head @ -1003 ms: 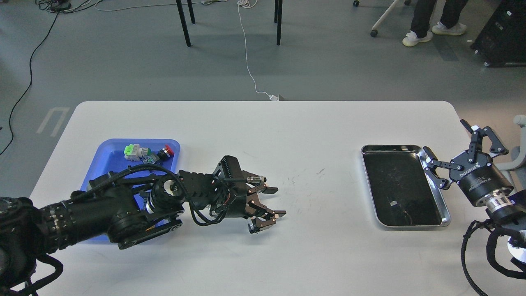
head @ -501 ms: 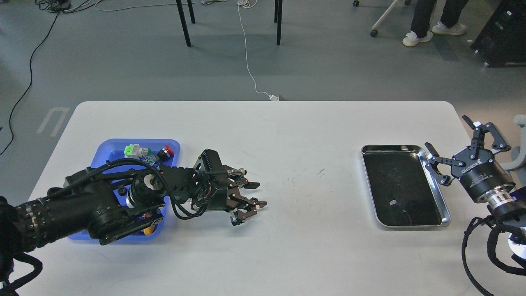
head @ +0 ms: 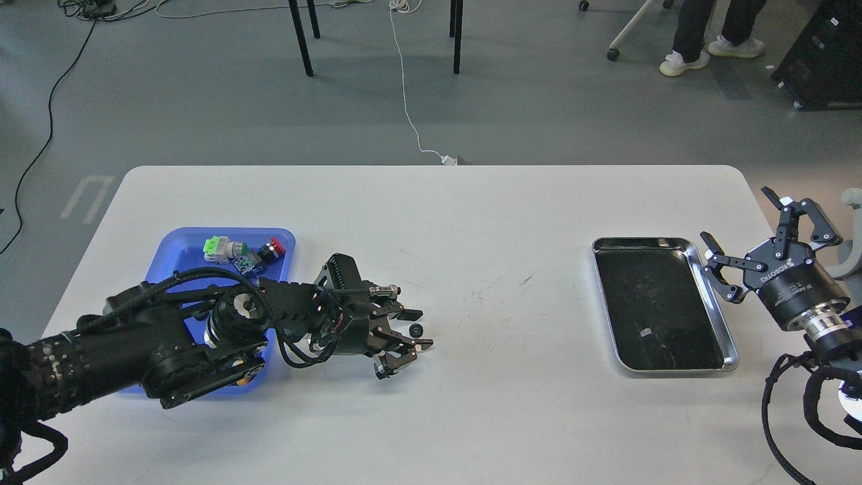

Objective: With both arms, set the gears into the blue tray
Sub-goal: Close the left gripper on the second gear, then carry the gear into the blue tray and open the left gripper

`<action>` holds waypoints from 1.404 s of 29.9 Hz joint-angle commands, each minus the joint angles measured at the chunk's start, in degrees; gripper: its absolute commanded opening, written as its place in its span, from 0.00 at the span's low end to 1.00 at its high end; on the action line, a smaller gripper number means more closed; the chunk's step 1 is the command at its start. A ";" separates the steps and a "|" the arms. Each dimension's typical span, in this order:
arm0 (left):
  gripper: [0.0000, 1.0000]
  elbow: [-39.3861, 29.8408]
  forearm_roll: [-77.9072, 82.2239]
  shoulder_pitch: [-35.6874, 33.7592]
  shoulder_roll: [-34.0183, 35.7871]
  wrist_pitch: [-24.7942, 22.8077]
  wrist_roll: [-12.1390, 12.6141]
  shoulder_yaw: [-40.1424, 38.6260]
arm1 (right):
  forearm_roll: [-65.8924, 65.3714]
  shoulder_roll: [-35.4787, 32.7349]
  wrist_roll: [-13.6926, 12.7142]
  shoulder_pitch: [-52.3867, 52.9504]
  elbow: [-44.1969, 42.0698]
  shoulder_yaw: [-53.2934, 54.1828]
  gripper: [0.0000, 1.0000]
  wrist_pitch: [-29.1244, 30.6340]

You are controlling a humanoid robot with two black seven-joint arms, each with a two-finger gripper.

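A: Left end effector (head: 411,331) is sitting low over the bench (head: 471,417), fingers spread, gripping nothing. Gear (head: 415,329) is lying flat on the bench right in the gap between the upper and lower fingers (head: 408,314), out near the tips. Can't tell if a finger is touching it.

B: So the gear is straight ahead of the palm, along the approach axis?

A: Yes, looks that way. It's a disc, so no long axis to line up. My read: closing is all it's needing.

B: Tray?

A: Blue tray (head: 176,244) is lying behind that wrist, toward the left edge, partly hidden under the left arm (head: 135,350). Push-button switches (head: 237,250) are sitting at its far end. Carry is going to be a pull-back to the left.

B: Right side?

A: Right end effector (head: 764,248) is hanging released just beside the steel tray (head: 660,306), well apart from the gear. Left is the nearer by far.
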 commanded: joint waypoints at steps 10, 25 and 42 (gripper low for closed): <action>0.39 1.79 0.00 0.11 -0.19 0.00 0.08 -0.15 | -0.88 -0.09 0.00 0.87 -0.02 -0.09 0.99 0.00; 0.15 1.70 0.00 0.90 0.16 0.00 -0.10 -0.67 | -2.99 -0.10 0.00 2.11 -0.11 -0.09 0.99 0.00; 0.15 -8.24 -7.31 0.99 30.12 0.44 -5.78 -7.18 | -3.16 -0.01 0.00 3.51 -0.03 -0.18 0.99 0.00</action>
